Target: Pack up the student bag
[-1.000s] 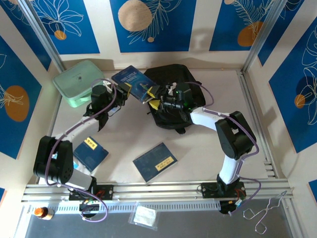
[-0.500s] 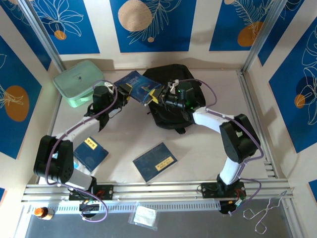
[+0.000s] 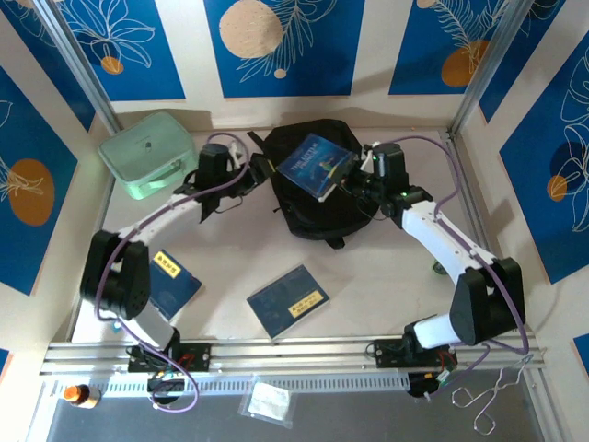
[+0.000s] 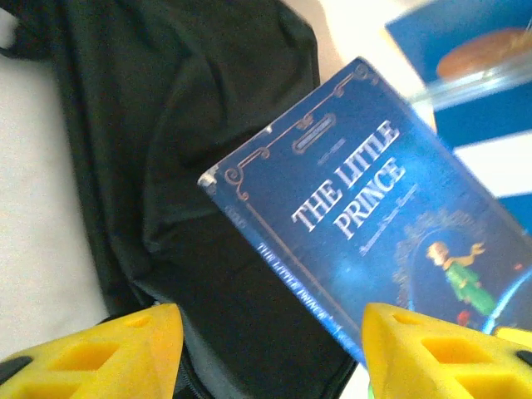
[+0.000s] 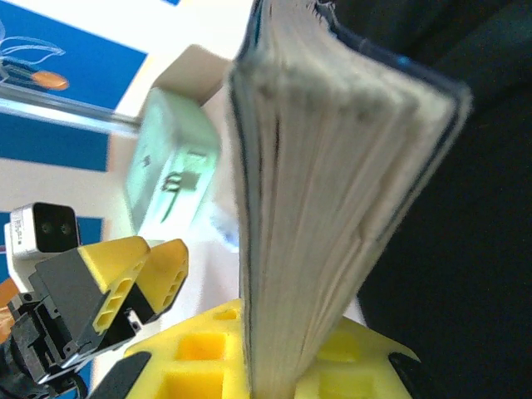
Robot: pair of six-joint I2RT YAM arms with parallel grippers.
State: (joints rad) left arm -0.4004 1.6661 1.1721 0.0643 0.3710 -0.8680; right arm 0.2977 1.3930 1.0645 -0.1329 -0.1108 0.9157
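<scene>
Left of the student bag (image 3: 317, 210), the mint-green case (image 3: 145, 153) sits where it was a second ago, well apart from the bag. The left gripper (image 4: 266, 356) has let go of the Little Prince book (image 3: 315, 166) it held then. It now reaches in just left of the bag, its yellow fingers (image 4: 100, 349) spread with nothing between them. The book has travelled from the bag's left edge to a spot over the bag's upper half, cover up and tilted. At the book's right edge the right gripper (image 3: 351, 181) pinches it alone, fingers pressed on both covers. The right arm has swung out to the bag's right.

The bag lies flat at the back of the pale table (image 3: 386, 276). Nearer than the bag and to its left, two blue books (image 3: 288, 301) lie flat, unmoved. Behind the bag stand white walls with blue leaf-print panels (image 3: 276, 41).
</scene>
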